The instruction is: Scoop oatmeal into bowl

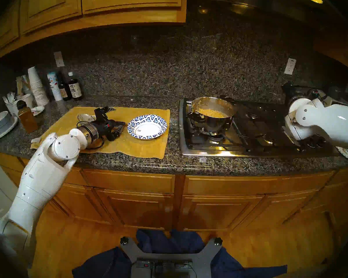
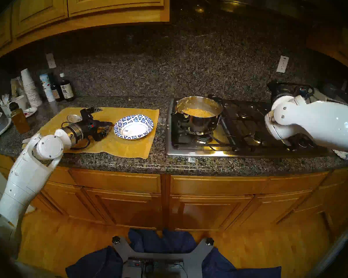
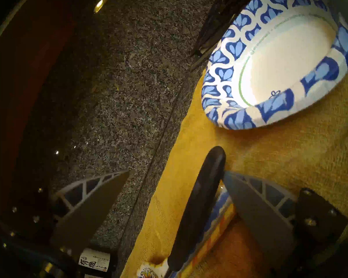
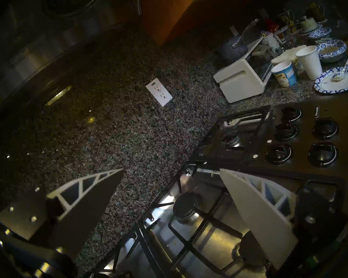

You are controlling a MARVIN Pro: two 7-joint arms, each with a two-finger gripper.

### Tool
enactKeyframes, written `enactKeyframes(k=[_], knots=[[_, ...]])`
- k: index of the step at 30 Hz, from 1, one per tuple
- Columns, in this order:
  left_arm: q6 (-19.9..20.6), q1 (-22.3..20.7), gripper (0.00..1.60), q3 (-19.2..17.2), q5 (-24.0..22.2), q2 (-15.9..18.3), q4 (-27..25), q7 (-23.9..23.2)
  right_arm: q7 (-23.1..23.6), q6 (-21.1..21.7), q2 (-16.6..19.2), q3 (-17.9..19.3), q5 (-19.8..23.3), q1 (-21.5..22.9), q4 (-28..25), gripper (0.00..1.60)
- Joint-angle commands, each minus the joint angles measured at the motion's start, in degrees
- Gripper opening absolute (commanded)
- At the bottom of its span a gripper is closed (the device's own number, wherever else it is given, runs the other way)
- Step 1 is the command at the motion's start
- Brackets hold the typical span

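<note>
Tan-yellow oatmeal [image 1: 211, 112] fills a steel pot [image 1: 213, 124] on the stove's left burner. The blue-and-white paper bowl [image 1: 134, 122] sits empty on a yellow cloth [image 1: 141, 147], left of the stove. My left gripper [image 1: 114, 119] lies low over the cloth just left of the bowl, open. In the left wrist view a black utensil handle [image 3: 201, 201] runs between its fingers, resting on a colourful spoon rest [image 3: 219, 221] and touching the right finger [image 3: 255, 211]; the bowl [image 3: 219, 71] is beyond. My right gripper [image 4: 173, 169] is open and empty over the stove's right rear.
Stacked paper cups [image 1: 36, 87], bottles [image 1: 74, 89], a cup of forks and grey stacked bowls [image 1: 1, 125] crowd the far left. Right of the stove stand its knobs [image 4: 285, 131], a white toaster oven [image 4: 241, 85], cups and used paper bowls [image 4: 333, 82].
</note>
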Motion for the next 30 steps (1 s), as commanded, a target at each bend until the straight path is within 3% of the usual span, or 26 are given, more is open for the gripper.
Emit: enactKeyframes(k=[1, 8, 10, 11, 13, 30], knots=[[-0.2, -2.6, 1.6, -0.9, 0.4, -0.1, 0.0, 1.2, 0.6, -0.1, -0.2, 1.3, -0.8, 1.9, 0.1, 1.6], [-0.6, -2.8, 1.37, -0.9, 0.5, -0.3, 0.2, 1.1, 0.6, -0.2, -0.2, 1.3, -0.8, 2.0, 0.1, 1.6], [-0.6, -2.9, 1.15, -0.9, 0.5, -0.3, 0.2, 1.0, 0.6, -0.2, -0.3, 1.2, -0.8, 2.0, 0.1, 1.6], [-0.6, -2.9, 1.15, -0.9, 0.5, -0.3, 0.2, 1.0, 0.6, -0.2, -0.3, 1.2, -0.8, 2.0, 0.1, 1.6], [-0.6, -2.9, 0.96, -0.8, 0.5, -0.4, 0.1, 0.9, 0.6, -0.2, -0.3, 1.2, -0.7, 2.0, 0.1, 1.6], [-0.4, -2.2, 0.75, -0.7, 0.2, -0.3, -0.2, 0.4, 0.7, -0.2, -0.3, 1.1, -0.7, 2.1, 0.1, 1.6]])
